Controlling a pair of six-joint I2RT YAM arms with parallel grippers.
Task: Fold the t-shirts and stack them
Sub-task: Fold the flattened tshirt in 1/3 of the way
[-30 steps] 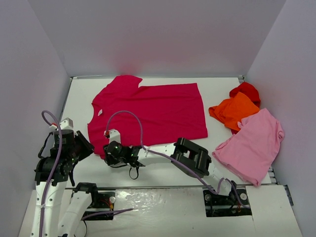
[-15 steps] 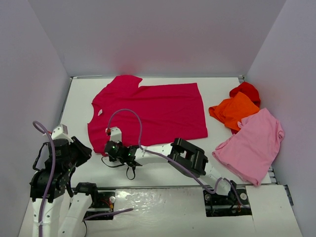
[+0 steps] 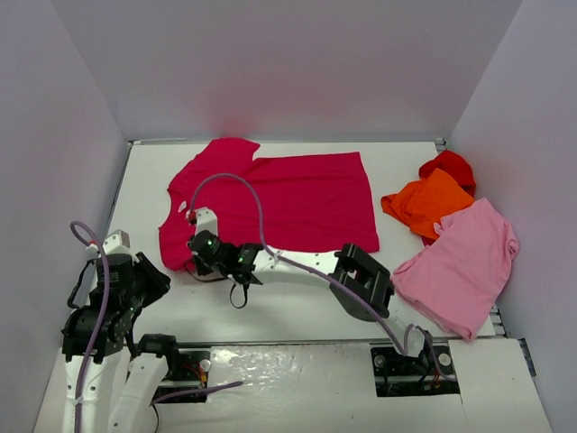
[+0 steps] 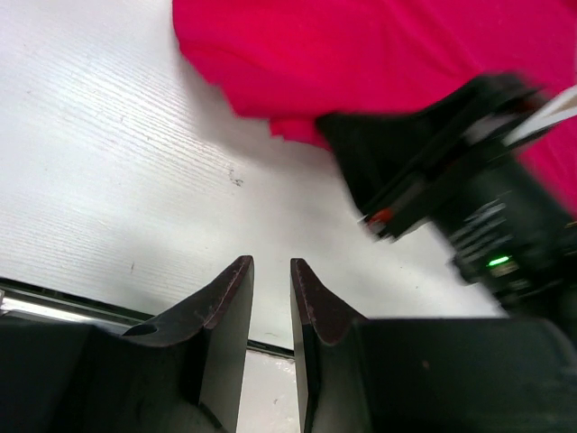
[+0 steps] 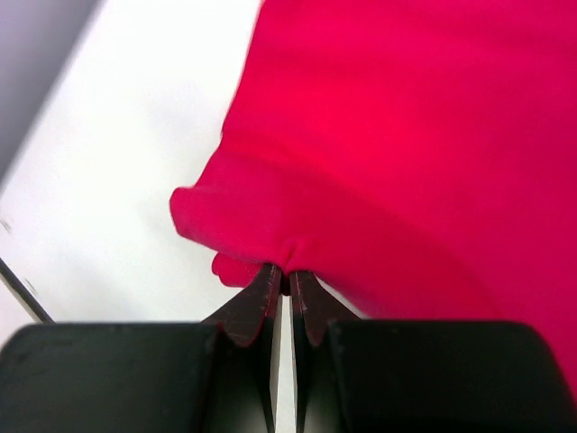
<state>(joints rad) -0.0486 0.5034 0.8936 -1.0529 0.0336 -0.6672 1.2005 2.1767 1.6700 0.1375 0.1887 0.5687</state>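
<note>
Your right gripper (image 5: 281,275) has just clamped shut on the near-left sleeve (image 5: 225,230) of the crimson t-shirt (image 3: 288,203). It is starting to draw the sleeve in over the shirt, which lies spread across the far middle of the surface (image 3: 144,189). Your left gripper (image 4: 270,271) has backed away toward the near-left corner, jaws slightly apart and empty. The first fold looks underway.

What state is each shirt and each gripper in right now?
crimson shirt: spread flat, unfolded, near-left edge bunched.
light pink shirt: lying loose, unfolded.
orange shirt: crumpled, unfolded.
red shirt: crumpled, partly hidden behind the orange shirt.
right gripper: shut on the crimson shirt's edge.
left gripper: slightly open, holding nothing.
</note>
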